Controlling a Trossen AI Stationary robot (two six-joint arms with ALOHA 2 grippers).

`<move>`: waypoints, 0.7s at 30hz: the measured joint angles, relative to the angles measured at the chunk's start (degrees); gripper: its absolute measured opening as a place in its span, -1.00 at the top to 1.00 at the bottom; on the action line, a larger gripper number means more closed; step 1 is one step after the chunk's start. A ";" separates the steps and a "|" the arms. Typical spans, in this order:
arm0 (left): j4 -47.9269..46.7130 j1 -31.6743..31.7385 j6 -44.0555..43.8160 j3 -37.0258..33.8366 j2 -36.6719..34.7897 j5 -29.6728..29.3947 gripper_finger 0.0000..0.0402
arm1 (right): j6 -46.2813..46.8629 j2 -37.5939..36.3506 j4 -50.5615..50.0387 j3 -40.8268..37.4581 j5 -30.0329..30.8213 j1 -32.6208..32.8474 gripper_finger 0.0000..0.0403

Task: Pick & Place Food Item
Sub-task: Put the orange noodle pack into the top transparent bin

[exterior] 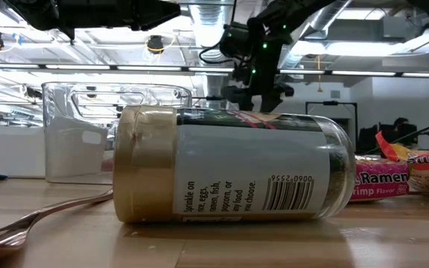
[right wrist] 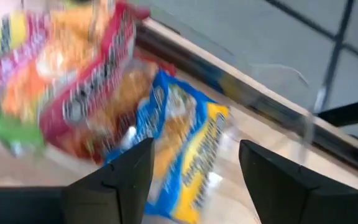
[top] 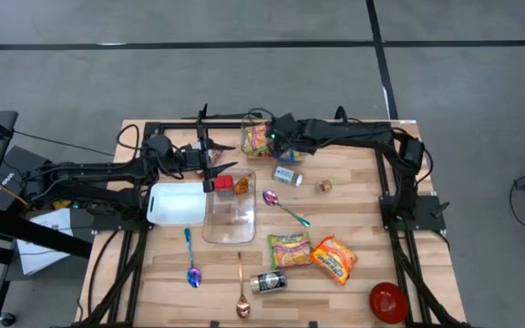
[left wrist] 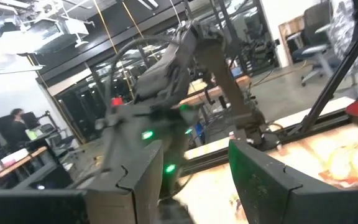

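At far edge of table, right gripper: fingers spread apart, nothing between them, poised directly above a cluster of snack packets. Just ahead of fingertips in right wrist view: blue-and-yellow packet, long axis running away from the gripper, partly overlapped by a red-and-orange packet; only the blue-and-yellow one within the jaw span. Left gripper: likewise parted, empty, raised beside a small red item at the rim of the clear plastic container; well short of the packets, hence right arm the nearer. Alongside: white tray. Farther out on the wood tabletop: small can, pink spoon, two ramen packets, spice jar lying on its side, blue spoon, copper spoon, red bowl.
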 joint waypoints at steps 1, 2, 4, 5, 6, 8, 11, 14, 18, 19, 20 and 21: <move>-0.37 0.00 0.42 0.00 0.00 -0.54 0.12 | -0.56 -0.43 -1.32 0.00 0.93 1.01 -0.12; -0.76 0.00 0.51 0.00 0.00 -1.17 0.12 | -0.87 -0.88 -3.06 0.00 1.89 2.08 -0.11; -1.10 0.00 0.61 0.00 0.00 -2.62 0.12 | -1.44 -1.94 -6.82 0.00 3.58 4.36 -0.11; -1.19 0.00 0.63 0.00 0.00 -3.29 0.12 | -1.78 -2.48 -8.65 0.00 4.23 5.52 -0.10; -1.47 0.00 0.65 0.00 0.00 -3.76 0.12 | -1.86 -3.08 -10.78 0.00 4.65 6.75 -0.10; -2.44 0.02 0.65 0.00 0.00 -4.15 0.12 | -1.92 -4.41 -14.56 0.00 5.07 9.40 -0.10; -3.74 0.02 0.65 0.00 0.00 -4.16 0.12 | -2.03 -7.15 -18.65 -1.35 5.53 13.83 -0.10; -4.79 0.02 0.65 0.00 0.00 -4.38 0.12 | -1.85 -10.92 -21.32 -5.13 4.63 18.49 -0.10; -6.95 0.04 0.65 0.00 0.00 -4.38 0.12 | -1.01 -17.80 -21.54 -13.00 1.44 24.51 -0.10; -7.28 0.04 0.64 0.00 0.00 -4.38 0.12 | -0.86 -19.56 -21.02 -15.22 0.84 26.12 -0.10; -7.59 0.04 0.64 0.00 0.00 -4.38 0.12 | -0.77 -21.33 -20.19 -17.55 0.15 27.77 -0.10; -7.76 0.04 0.63 0.00 0.00 -4.38 0.12 | -0.57 -23.21 -19.32 -19.95 -0.77 29.41 -0.10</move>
